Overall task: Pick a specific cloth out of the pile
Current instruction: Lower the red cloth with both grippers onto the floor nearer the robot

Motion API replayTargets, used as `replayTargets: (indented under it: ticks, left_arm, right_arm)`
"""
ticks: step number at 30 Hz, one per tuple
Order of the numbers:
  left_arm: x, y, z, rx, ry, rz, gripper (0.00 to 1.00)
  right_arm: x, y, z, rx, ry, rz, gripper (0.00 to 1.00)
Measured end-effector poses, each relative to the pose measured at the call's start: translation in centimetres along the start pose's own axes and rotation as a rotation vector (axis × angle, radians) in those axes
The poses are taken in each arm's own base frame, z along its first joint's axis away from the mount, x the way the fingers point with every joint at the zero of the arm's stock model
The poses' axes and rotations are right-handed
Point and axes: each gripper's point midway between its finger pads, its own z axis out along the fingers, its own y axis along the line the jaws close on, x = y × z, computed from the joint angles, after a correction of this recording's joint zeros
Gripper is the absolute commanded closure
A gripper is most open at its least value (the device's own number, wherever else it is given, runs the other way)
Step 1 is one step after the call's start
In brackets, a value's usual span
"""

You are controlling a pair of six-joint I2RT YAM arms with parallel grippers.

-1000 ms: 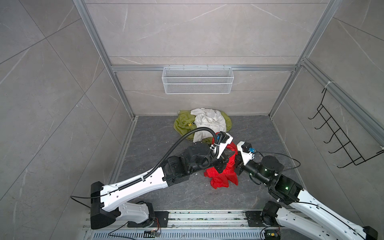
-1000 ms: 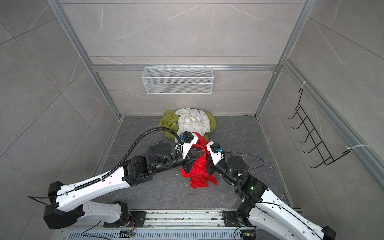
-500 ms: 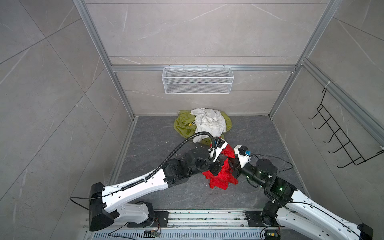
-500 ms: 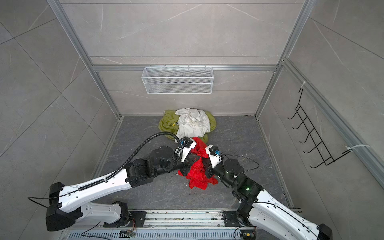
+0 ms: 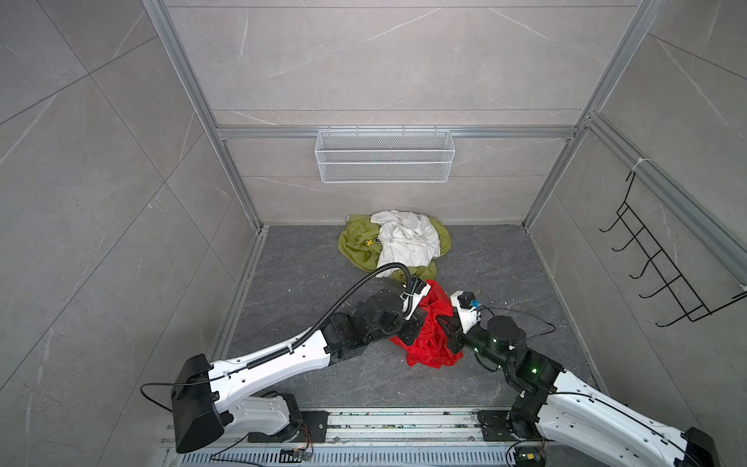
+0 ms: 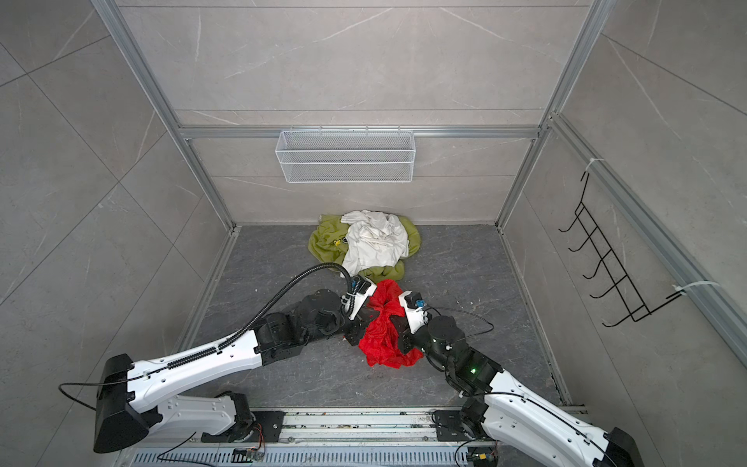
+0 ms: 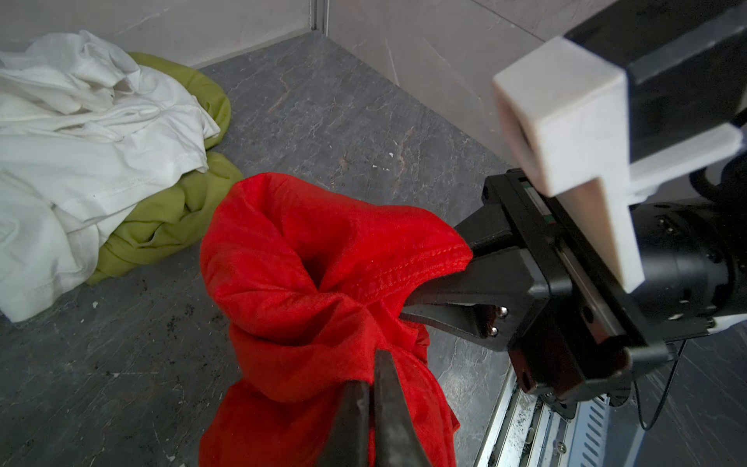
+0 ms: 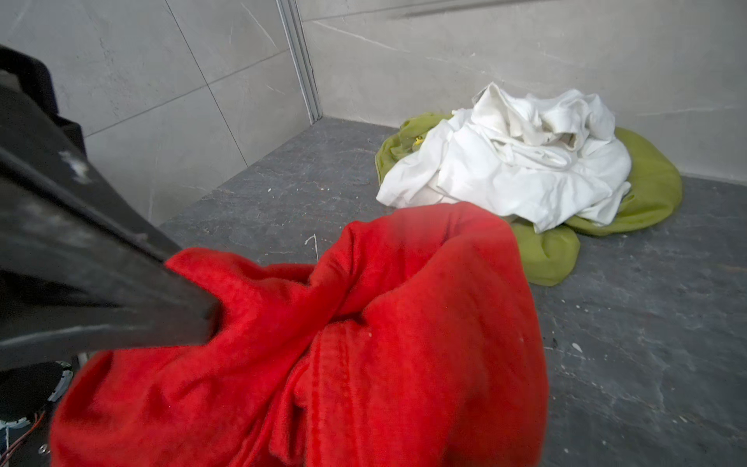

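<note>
Left wrist view shows the left gripper (image 7: 370,390) and right gripper (image 7: 422,293) both pinching the red cloth (image 7: 307,250) tight. Both top views hide their tips but show a wall basket (image 5: 384,155).

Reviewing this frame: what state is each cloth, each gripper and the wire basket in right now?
red cloth: bunched, gripped from both sides.
left gripper: shut on red cloth.
right gripper: shut on red cloth, at its hem.
white cloth: crumpled, lying on olive-green cloth.
olive-green cloth: heaped, partly under white cloth.
wire basket: hung up, empty.
</note>
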Motion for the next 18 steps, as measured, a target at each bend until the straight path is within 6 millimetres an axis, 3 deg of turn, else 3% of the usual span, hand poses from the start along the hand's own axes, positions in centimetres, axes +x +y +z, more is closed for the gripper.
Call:
replayTargets:
  ticks: [6, 18]
  left_arm:
    - [3.0, 1.4, 0.9, -0.015, 0.055, -0.035, 1.00]
    - [6.2, 2.8, 2.6, -0.024, 0.100, -0.090, 1.00]
  right_arm:
    - [2.0, -0.4, 0.5, 0.011, 0.035, 0.020, 1.00]
    - [4.8, -1.2, 0.8, 0.033, 0.063, 0.065, 1.00]
